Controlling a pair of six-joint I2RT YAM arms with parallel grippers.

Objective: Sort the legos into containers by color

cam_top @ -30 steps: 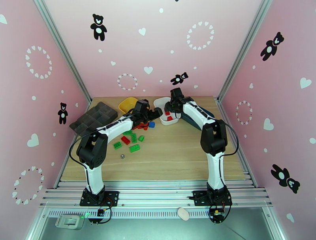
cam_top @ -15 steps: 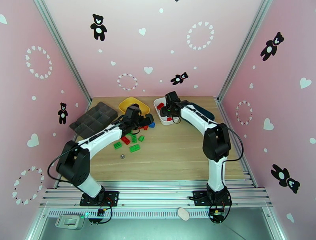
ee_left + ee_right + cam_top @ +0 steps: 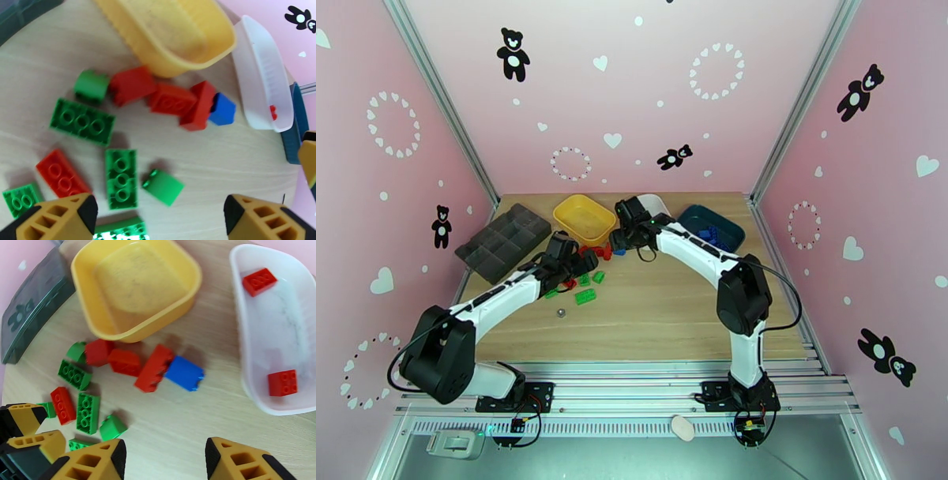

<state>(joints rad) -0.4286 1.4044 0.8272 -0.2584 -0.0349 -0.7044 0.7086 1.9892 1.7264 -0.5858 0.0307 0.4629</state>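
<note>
1. Left claw (image 3: pixel 158 213): fingers spread wide, nothing held, above the loose legos (image 3: pixel 118 158) on the tabletop (image 3: pixel 663 308).
2. Right claw (image 3: pixel 164 455): fingers spread wide, nothing held, above bare wood near the blue brick (image 3: pixel 184 373).
3. Yellow tray (image 3: pixel 134 283): no bricks inside, and the loose legos begin just at its near rim.
4. White tray (image 3: pixel 276 330): holds two red bricks (image 3: pixel 258 281), well apart.
5. Dark teal tray (image 3: pixel 695 217): far right, holds blue bricks (image 3: pixel 709 233).
6. Loose legos: red and green bricks scattered, one blue brick touching a red one.
7. Dark grey organizer (image 3: pixel 504 241): far left.
8. Small metal ball (image 3: pixel 561 313): near the green bricks.
</note>
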